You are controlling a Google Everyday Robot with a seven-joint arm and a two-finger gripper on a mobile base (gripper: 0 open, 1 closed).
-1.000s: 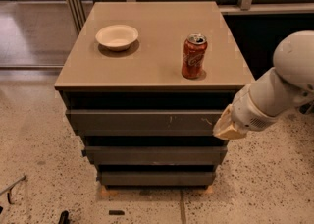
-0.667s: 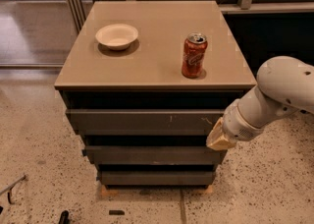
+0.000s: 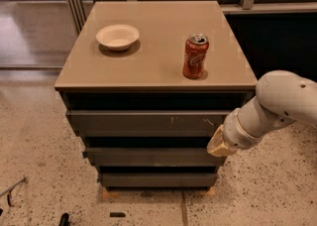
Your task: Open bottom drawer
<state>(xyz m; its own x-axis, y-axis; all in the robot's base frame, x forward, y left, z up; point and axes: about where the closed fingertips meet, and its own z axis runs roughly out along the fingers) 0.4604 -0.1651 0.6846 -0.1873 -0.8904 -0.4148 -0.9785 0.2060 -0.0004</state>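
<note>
L to R: white bowl sits on the left part of the table. Red soda can stands upright to its right, well apart from the bowl. Neither matters for this job.

Under the top there are 3 dark grey drawer fronts, stacked. The bottom drawer is the lowest one, just above the floor. As far as I can see it's shut, w/ no sign of it pulled out, so I'd say nothing of the task is done yet.

My gripper is at the right, by the right end of the middle drawer. It's above the bottom drawer, not on it. Can't tell if it touches the cabinet, but it's closed; only a tan tip shows.

Left to do, my guess: go lower to the bottom front, catch an edge (no handle), pull it out.
</note>
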